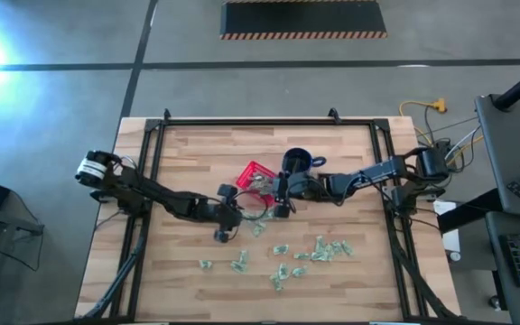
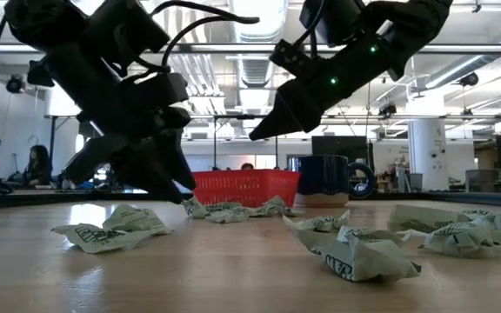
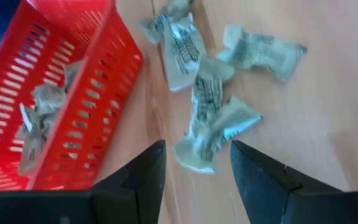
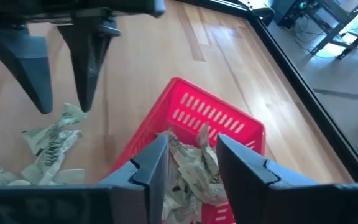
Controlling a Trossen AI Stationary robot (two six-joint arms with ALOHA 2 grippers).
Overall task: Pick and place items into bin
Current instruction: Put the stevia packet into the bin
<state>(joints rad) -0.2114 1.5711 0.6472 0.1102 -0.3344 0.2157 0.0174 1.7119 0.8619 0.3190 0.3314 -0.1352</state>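
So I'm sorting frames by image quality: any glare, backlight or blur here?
High view: bright glare in the top-left corner, off the table. Low view: both arms are dark silhouettes against the lit room, and the nearest items look soft. Left wrist view: bin and items are slightly blurred. Right wrist view: fairly crisp.

The middle of the worktop (image 1: 188, 153) is crowded: the red bin (image 1: 256, 176) and the dark blue mug (image 1: 298, 162) stand close together, and both arms meet there. The right pincer (image 4: 192, 163) hangs open over the bin's right edge, leaving most of its mouth visible from above. The left pincer (image 3: 196, 167) is open just beside the bin's near wall, over a small cluster of wrapped items (image 3: 211, 118). More items (image 1: 319, 250) lie scattered toward the near edge. The far-left corner and the left edge hold nothing in the way.
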